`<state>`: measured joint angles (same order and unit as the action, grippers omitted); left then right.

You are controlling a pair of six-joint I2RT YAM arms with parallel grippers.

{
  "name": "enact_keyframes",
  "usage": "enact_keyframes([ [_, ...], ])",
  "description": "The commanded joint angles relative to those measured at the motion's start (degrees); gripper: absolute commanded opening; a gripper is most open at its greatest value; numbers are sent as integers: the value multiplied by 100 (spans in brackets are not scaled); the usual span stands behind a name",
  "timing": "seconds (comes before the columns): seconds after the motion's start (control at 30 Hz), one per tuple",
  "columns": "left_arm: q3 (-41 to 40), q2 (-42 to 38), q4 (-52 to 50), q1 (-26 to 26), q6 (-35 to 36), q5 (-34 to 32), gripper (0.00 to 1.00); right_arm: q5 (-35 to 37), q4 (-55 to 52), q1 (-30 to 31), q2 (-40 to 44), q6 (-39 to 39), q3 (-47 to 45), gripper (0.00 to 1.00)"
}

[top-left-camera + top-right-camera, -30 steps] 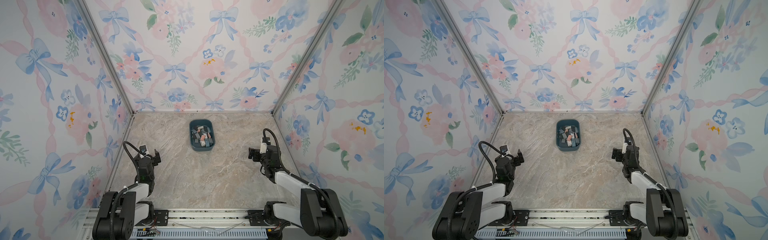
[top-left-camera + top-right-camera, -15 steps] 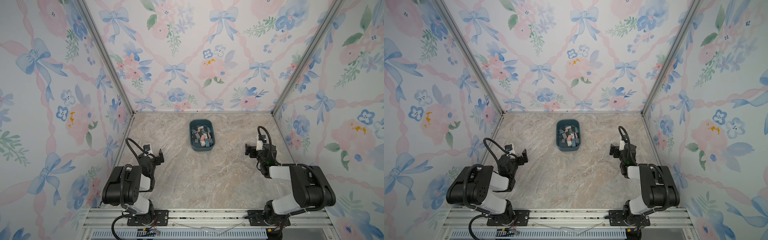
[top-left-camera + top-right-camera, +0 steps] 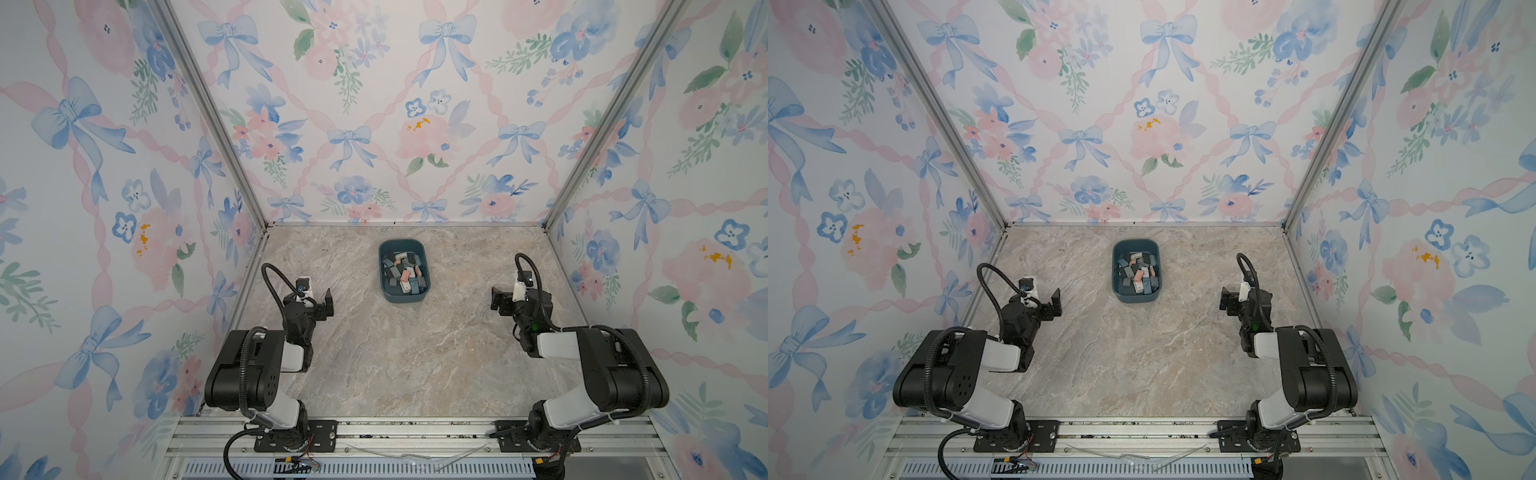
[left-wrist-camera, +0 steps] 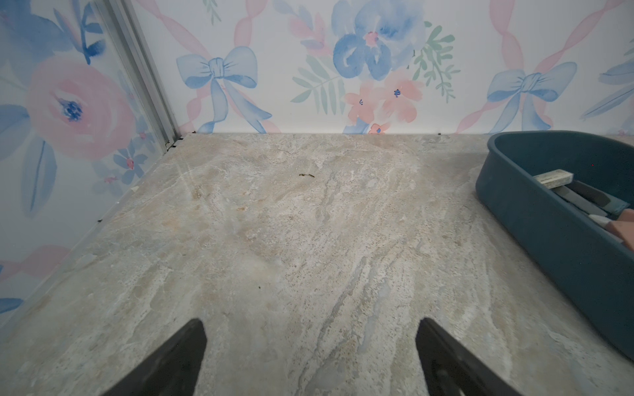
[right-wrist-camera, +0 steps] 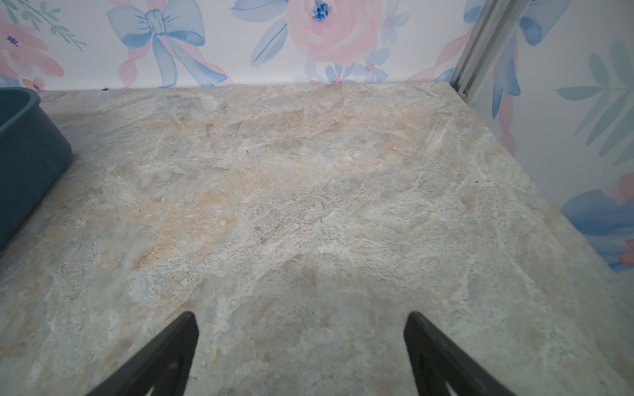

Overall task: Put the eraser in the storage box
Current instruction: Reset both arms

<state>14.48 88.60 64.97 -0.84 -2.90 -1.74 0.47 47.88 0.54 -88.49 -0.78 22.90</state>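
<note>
The storage box (image 3: 405,300) (image 3: 1136,298), a dark teal tub, stands on the marble tabletop near the back middle. Several erasers (image 3: 405,274) (image 3: 1138,274) in grey, pink and blue lie heaped inside it. I see no eraser on the tabletop outside it. My left gripper (image 3: 318,299) (image 3: 1044,301) hovers low at the left, open and empty. My right gripper (image 3: 508,297) (image 3: 1237,299) is at the right, also open and empty. In the left wrist view the gripper (image 4: 312,322) has the box (image 4: 549,240) off to one side. The right wrist view shows the gripper (image 5: 301,313) and a corner of the box (image 5: 27,154).
Floral walls close the table on three sides, with metal corner posts (image 3: 582,137). Both arms are folded over their bases on the front rail (image 3: 415,432). Bare marble tabletop (image 3: 415,353) lies between the grippers and in front of the box.
Both arms have brought their elbows down and forward. The grippers have shifted slightly inward and stay open and empty. The box has not moved.
</note>
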Motion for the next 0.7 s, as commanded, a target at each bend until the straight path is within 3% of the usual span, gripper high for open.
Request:
enact_keyframes([
  [0.0, 30, 14, 13, -48, 147, -147, 98, 85, 196, 61, 30, 67, -6, 96],
  [0.67, 55, 19, -23, -73, 158, -222, 98, 85, 199, 61, 25, 61, -9, 96],
])
